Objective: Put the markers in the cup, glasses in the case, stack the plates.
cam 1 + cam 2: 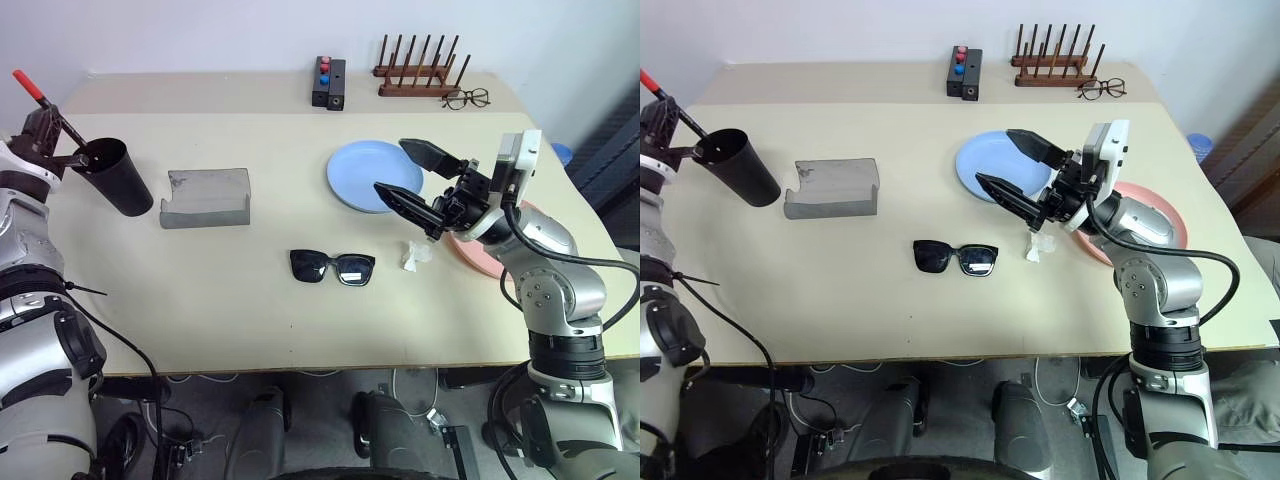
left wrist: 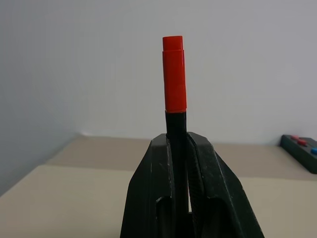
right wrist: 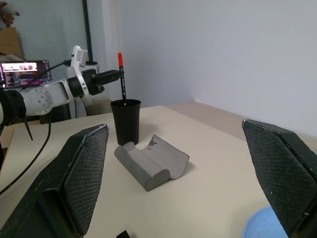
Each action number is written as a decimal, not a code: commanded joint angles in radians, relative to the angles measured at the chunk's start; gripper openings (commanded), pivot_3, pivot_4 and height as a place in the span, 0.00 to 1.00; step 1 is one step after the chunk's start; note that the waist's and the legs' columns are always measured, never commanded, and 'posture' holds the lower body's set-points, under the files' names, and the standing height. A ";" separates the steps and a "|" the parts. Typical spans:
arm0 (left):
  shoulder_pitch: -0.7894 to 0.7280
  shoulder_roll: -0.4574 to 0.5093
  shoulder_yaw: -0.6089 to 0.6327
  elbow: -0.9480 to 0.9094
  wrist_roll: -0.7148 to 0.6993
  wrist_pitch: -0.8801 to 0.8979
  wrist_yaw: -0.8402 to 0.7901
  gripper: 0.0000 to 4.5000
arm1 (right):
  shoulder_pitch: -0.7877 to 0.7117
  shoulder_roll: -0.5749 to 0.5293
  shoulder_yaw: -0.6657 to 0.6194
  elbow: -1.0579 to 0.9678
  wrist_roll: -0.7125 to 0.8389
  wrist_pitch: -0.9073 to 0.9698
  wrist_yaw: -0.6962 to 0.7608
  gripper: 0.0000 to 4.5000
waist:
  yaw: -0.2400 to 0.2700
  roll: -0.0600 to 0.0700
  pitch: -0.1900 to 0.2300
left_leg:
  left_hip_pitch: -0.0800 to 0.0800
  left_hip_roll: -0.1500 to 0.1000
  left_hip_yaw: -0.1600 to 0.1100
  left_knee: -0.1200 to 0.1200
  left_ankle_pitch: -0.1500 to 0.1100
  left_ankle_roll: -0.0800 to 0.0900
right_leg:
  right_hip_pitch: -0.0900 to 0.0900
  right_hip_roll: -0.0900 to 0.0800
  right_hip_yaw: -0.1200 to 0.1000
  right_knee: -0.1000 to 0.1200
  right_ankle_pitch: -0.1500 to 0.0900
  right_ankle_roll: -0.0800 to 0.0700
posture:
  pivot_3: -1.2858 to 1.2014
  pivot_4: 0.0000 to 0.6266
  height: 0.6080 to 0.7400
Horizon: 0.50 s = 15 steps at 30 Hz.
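Left gripper (image 2: 184,163) pinches a black-bodied marker with a red cap (image 2: 174,74), its lower end dipping into the mouth of the black tapered plastic cup (image 1: 117,176). Right of the cup lies the grey felt glasses case (image 1: 206,197), open. Further right, black thick-framed sunglasses (image 1: 332,267) rest nearer the table's front edge. Right gripper (image 1: 412,177) hovers, fingers spread wide and empty, above a light blue round plate (image 1: 360,175); a pink plate (image 1: 1160,215) sits to its right.
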 commanded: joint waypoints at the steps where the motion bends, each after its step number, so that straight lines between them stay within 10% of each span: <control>1: 0.009 0.005 -0.004 -0.041 0.009 -0.002 -0.001 0.27 | -0.006 -0.011 -0.003 -0.022 -0.011 -0.021 0.008 0.98 | 0.000 0.000 0.000 | 0.000 0.000 0.000 0.000 0.000 0.000 | 0.000 0.000 0.000 0.000 0.000 0.000 | 0.52 0.24 1.00; 7: 0.009 -0.001 -0.002 -0.055 0.005 0.004 -0.008 0.95 | -0.003 -0.014 -0.008 -0.024 -0.014 -0.018 0.011 0.98 | 0.001 0.000 0.000 | 0.000 0.000 0.000 0.000 0.000 0.000 | 0.000 0.000 0.000 0.000 0.000 0.000 | 0.52 0.24 1.00; 15: -0.019 -0.023 -0.045 -0.252 -0.059 0.169 -0.143 0.99 | -0.002 -0.011 -0.005 -0.015 -0.032 -0.027 0.015 0.98 | 0.002 0.000 0.000 | 0.000 0.000 0.000 0.000 0.000 0.000 | 0.000 0.000 0.000 0.000 0.000 0.000 | 0.52 0.24 1.00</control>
